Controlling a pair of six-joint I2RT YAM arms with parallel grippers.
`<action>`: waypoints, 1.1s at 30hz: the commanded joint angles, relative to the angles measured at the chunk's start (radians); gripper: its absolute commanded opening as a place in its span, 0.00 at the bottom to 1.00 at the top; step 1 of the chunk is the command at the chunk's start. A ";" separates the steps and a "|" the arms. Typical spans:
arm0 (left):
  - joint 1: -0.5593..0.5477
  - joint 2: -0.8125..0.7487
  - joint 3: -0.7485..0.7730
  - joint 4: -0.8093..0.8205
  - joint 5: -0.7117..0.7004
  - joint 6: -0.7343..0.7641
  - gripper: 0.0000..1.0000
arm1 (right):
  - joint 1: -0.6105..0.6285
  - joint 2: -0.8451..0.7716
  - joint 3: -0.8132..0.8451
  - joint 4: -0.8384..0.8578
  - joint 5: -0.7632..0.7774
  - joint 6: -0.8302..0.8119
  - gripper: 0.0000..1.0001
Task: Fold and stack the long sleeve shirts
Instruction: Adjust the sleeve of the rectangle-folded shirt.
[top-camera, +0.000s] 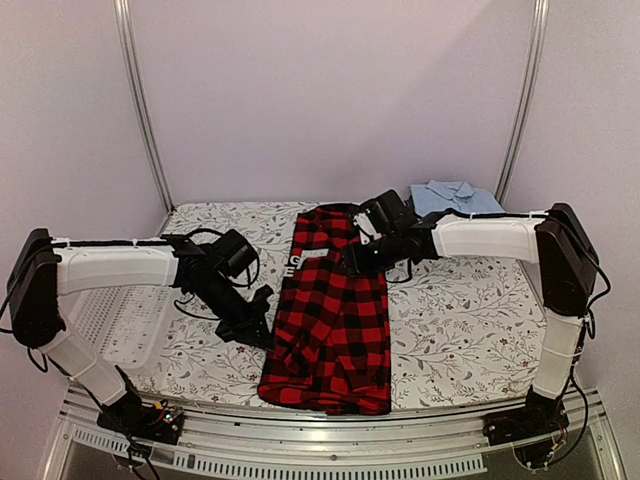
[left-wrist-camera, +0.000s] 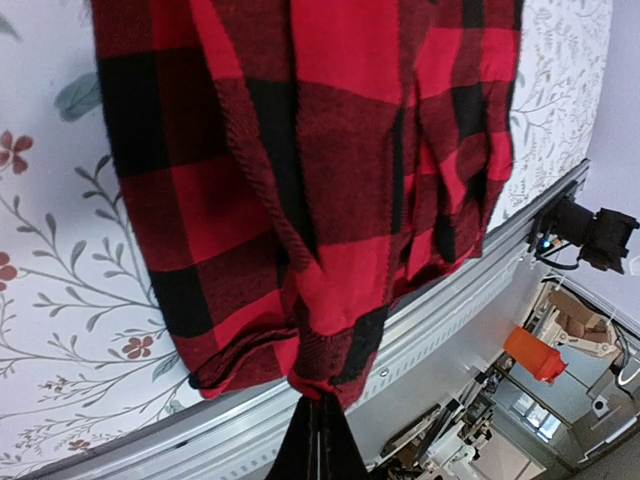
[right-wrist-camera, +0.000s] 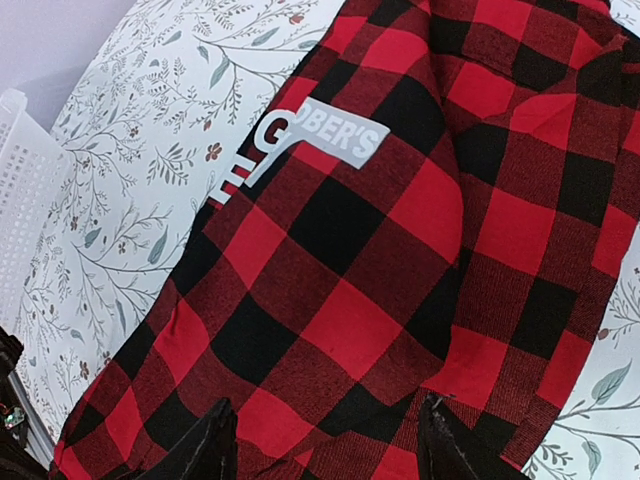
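Note:
The red-and-black check shirt (top-camera: 335, 305) lies lengthwise in the middle of the table, its lower end reaching the near edge. My left gripper (top-camera: 266, 322) is at its left edge. In the left wrist view the left gripper (left-wrist-camera: 320, 408) is shut on a pinch of the shirt's (left-wrist-camera: 330, 170) edge. My right gripper (top-camera: 356, 256) hovers over the upper part of the shirt. In the right wrist view the right gripper (right-wrist-camera: 330, 445) is open, with the shirt (right-wrist-camera: 400, 230) spread under both fingers. A folded light blue shirt (top-camera: 455, 197) lies at the back right. No navy shirts are in view.
A white mesh basket (top-camera: 120, 325) stands at the left of the table, and it also shows in the right wrist view (right-wrist-camera: 20, 190). The floral tablecloth (top-camera: 470, 310) covers the table. A metal rail (top-camera: 330, 430) runs along the near edge.

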 joint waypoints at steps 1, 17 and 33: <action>0.024 0.040 -0.078 -0.001 -0.029 0.040 0.00 | 0.044 -0.022 -0.062 0.006 0.003 -0.016 0.60; 0.030 0.114 -0.066 0.074 -0.071 0.072 0.00 | 0.343 -0.064 -0.131 0.063 0.022 -0.093 0.58; 0.031 0.122 -0.052 0.071 -0.072 0.082 0.00 | 0.355 0.074 -0.136 0.133 -0.056 -0.197 0.45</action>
